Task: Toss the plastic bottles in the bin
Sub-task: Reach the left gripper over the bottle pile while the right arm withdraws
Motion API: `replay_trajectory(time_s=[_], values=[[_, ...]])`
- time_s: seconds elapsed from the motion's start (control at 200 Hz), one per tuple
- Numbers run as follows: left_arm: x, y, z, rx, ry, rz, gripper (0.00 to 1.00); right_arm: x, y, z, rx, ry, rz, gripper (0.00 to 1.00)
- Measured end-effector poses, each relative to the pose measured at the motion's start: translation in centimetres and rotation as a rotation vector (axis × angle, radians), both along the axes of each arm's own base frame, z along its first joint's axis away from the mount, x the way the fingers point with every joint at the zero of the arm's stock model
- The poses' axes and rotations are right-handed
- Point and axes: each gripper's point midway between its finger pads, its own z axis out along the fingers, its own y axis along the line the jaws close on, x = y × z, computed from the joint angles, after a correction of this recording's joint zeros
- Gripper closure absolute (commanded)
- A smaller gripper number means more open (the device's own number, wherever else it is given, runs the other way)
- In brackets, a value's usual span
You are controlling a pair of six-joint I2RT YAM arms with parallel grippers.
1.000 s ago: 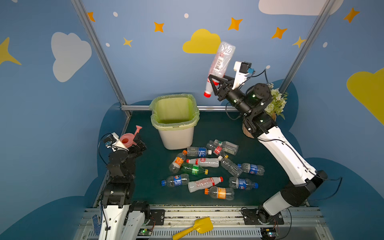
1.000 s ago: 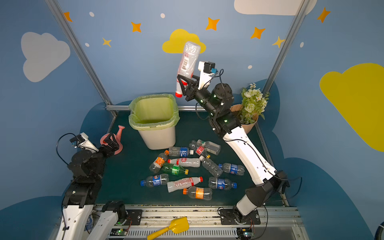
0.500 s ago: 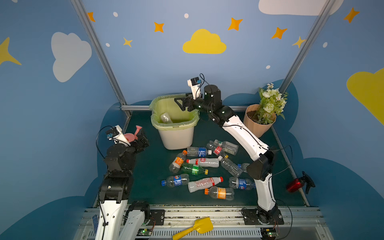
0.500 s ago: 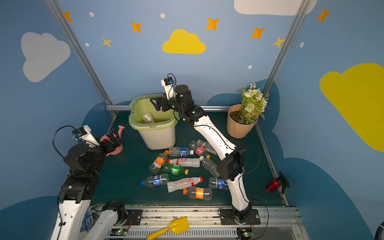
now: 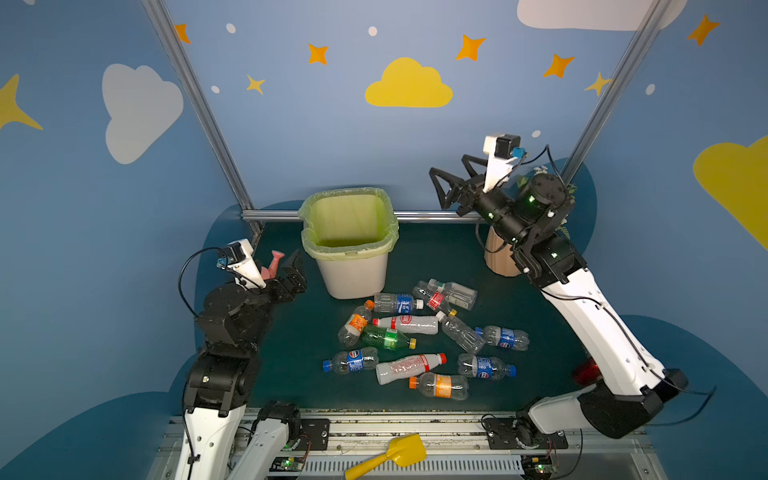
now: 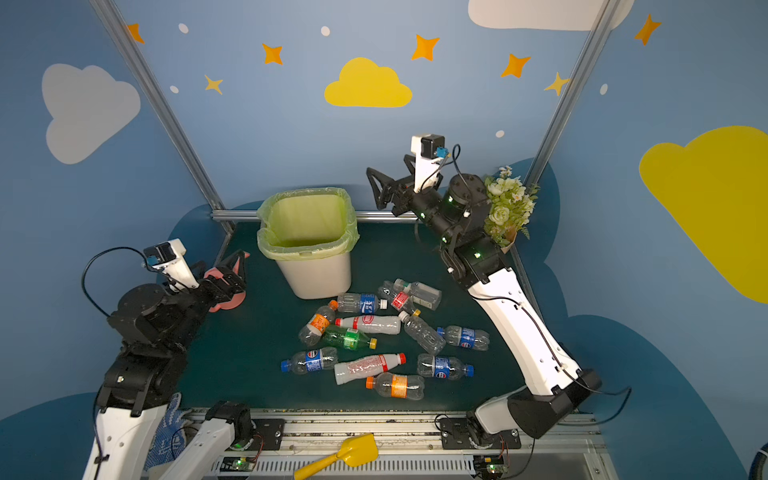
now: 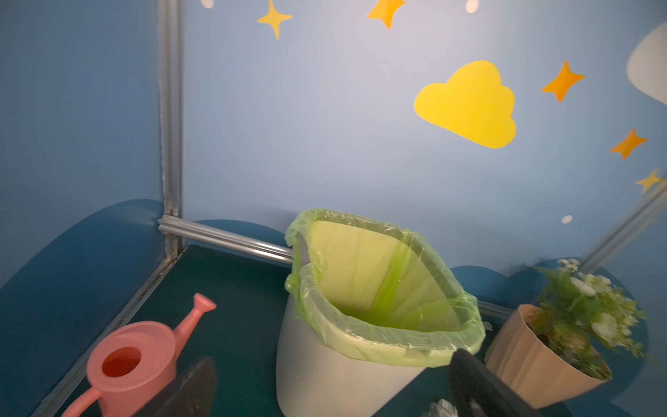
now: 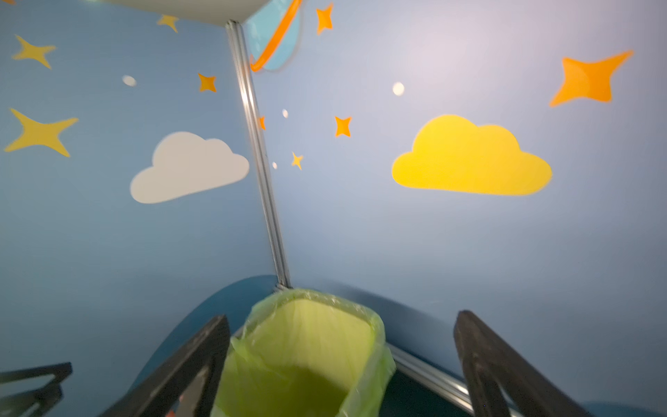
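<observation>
Right gripper (image 5: 447, 163) high beside bin (image 5: 353, 278)

The dark green table (image 5: 291, 353) carries a white bin (image 5: 353, 278) standing upright near its back edge, a loose cluster of plastic bottles (image 5: 409, 324) lying on their sides in front of it, a peach flowerpot (image 5: 498, 257) at the back right, and a pink watering can (image 5: 272, 266) at the left.

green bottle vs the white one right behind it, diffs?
The green bottle is see-through; the white bottle is opaque. In both top views the green bottle has a yellow cap pointing right, the white bottle a red cap pointing left. Both lie on their sides, side by side.
</observation>
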Motion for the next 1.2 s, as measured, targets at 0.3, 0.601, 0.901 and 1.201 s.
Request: replay_trajectory(time_s=[0.3, 0.601, 0.901, 1.201], values=[[0.3, -9.8, -1.6, 0.201, 0.076, -0.297, 0.0, 2.3, -7.8, -17.0, -0.074, 0.395, -0.205, 0.04], [-2.6, -21.3, -10.0, 0.58, 0.303, -0.619, 0.0, -2.5, -16.4, -19.9, -0.006, 0.46, -0.402, 0.03], [-6.1, -24.5, -17.2, 0.769, 0.542, -0.823, 0.0, -5.5, -20.7, -25.0, 0.027, 0.586, -0.525, 0.03], [-8.7, -25.9, -21.3, 0.91, 0.703, -0.964, 0.03, -6.5, -22.1, -26.0, 0.075, 0.625, -0.564, 0.03]])
